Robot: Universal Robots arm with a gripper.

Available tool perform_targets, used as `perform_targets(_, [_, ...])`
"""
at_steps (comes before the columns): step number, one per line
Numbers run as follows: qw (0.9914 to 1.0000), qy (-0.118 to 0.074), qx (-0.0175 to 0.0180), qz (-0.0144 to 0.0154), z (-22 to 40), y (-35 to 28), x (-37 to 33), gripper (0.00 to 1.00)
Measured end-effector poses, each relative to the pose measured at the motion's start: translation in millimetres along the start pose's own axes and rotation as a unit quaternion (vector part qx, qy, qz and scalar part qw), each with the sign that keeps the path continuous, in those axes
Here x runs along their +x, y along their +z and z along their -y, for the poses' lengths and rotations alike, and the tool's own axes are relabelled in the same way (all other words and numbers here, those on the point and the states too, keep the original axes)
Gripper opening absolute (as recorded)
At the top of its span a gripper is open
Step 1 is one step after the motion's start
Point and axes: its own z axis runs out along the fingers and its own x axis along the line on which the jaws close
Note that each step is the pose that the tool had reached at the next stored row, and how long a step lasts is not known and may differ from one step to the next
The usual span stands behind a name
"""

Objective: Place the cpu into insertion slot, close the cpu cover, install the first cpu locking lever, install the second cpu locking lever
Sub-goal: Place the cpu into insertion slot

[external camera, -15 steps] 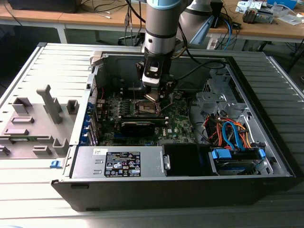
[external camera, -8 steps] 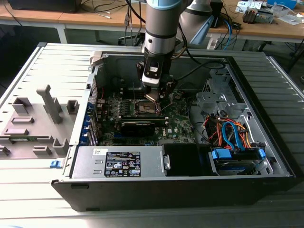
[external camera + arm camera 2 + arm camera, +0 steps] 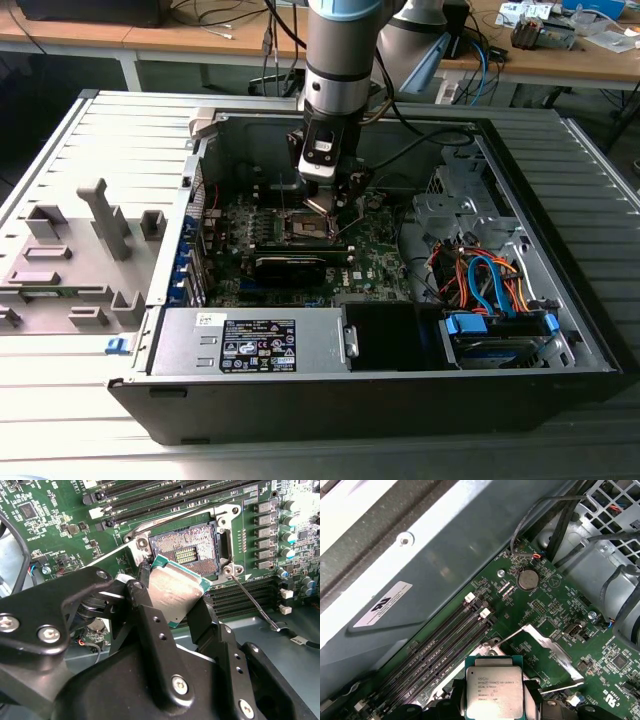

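While hovering just over the slot (image 3: 197,542) with the cpu (image 3: 175,587) tilted and not yet seated, standing at the first step of four. Showing the pin field bare and brownish-gold in the second wrist view, with nothing lying in it. Showing the cover (image 3: 555,647) raised off the socket in the first wrist view, a silver frame standing clear of the green board. Showing one lever (image 3: 252,600) swung out and unhooked, reaching away from a socket corner across the board; judging the other lever to be loose too, though not picking it out for certain. Counting as left, then: seating the chip, shutting the cover, hooking both levers.

Clenching the gripper (image 3: 176,594) on the cpu, closed only as far as the chip's width allows, black fingers (image 3: 152,625) pressing on two opposite edges. Carrying the chip with its metal top facing the wrist and one corner dipping toward the slot's dark frame, seeming close above it, though not telling whether touching. Hanging inside the open case (image 3: 350,400) in the exterior view, directly above the socket and just beside the long black memory slots (image 3: 175,495). Judging the alignment as rough so far, with the chip slanted and sitting partly off the pin field towards one side.
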Motion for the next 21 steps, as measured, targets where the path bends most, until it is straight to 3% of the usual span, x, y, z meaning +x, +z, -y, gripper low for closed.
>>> perform_targets(8, [1.0, 0.002, 0.0, 0.0, 0.0, 0.4, 0.0, 0.55])
perform_targets(10, [0.99987, 0.016, -0.0002, 0.0002, 0.0, 1.4, 0.0, 0.55])
perform_targets(21, [0.99981, 0.019, -0.0003, 0.0002, 0.0, 1.4, 0.0, 0.55])
